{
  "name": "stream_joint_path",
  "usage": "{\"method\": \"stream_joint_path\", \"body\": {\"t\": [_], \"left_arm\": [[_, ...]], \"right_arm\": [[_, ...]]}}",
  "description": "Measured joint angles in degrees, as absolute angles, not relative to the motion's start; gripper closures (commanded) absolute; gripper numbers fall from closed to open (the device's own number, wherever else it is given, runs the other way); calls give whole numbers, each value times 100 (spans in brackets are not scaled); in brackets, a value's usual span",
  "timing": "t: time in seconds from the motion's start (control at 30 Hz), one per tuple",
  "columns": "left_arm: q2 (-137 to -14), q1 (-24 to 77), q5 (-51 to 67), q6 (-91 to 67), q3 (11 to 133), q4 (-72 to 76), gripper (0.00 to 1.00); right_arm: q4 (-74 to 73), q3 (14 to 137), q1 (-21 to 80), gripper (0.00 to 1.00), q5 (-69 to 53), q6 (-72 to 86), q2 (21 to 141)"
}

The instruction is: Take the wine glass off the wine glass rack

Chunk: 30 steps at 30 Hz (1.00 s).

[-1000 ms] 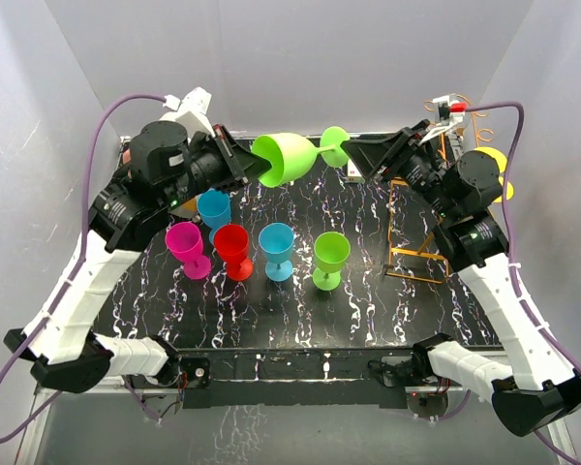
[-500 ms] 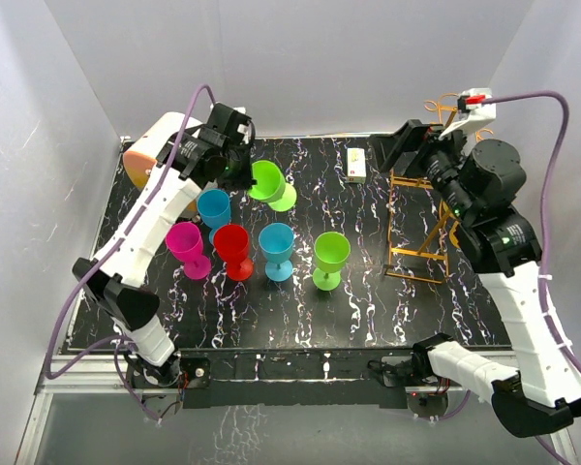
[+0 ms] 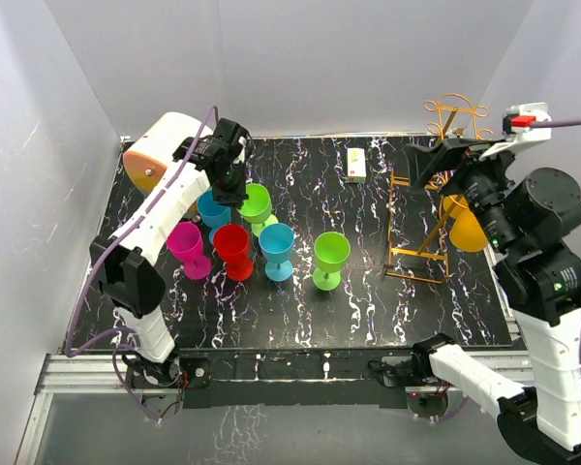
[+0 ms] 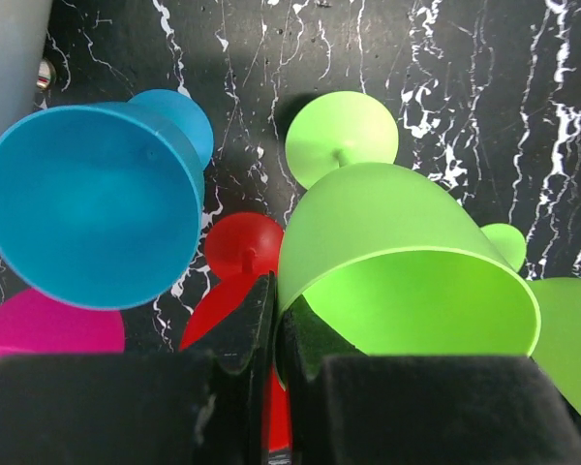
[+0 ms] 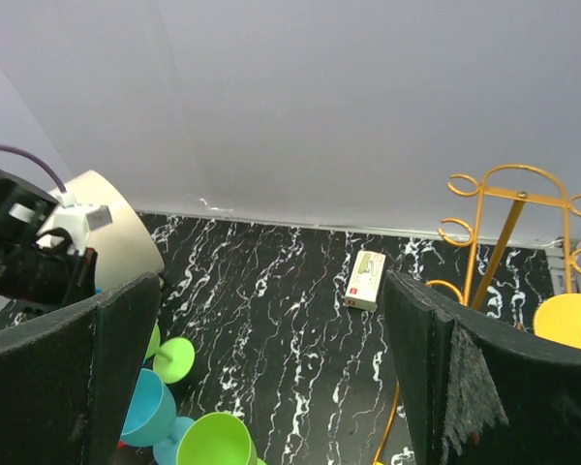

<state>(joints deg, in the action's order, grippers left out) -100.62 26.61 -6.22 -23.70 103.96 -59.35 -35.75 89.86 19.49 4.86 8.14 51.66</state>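
Between the narrowly closed fingers of the left end effector (image 4: 274, 341) is the rim of the lime wine glass (image 4: 387, 232), tilted. Just beside it stands a blue glass (image 4: 87, 203); a tilted release may knock it over. Farther off, the right end effector (image 5: 271, 358) gapes wide by the wine glass rack (image 3: 413, 254).

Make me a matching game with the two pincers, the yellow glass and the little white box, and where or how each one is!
Things:
1. left pincer
2. right pincer
3. yellow glass
4. white box

Place or state:
A. on the gold wire rack
B. wide open, holding nothing
C. lying on the black table, near the back
D. shut on the rim of a lime green glass

Pairs: 1-D, 2-B, 3-A, 4-C
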Motion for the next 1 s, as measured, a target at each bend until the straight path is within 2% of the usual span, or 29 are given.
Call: {"method": "stream_joint_path", "body": {"t": [0.4,0.67,1.0], "left_arm": [[-10630,2593,-532,-2174,10337,-5839,100],[-10897,2593,-523,-2082,10339,-5870,85],[-10897,2593,-419,-2034,10615,-5951,62]], "right_arm": [[-3776,9216,1949,2,797,711,5037],[-3913,9214,1949,2,945,670,4943],[-4097,9227,1949,2,1208,460,4897]]}}
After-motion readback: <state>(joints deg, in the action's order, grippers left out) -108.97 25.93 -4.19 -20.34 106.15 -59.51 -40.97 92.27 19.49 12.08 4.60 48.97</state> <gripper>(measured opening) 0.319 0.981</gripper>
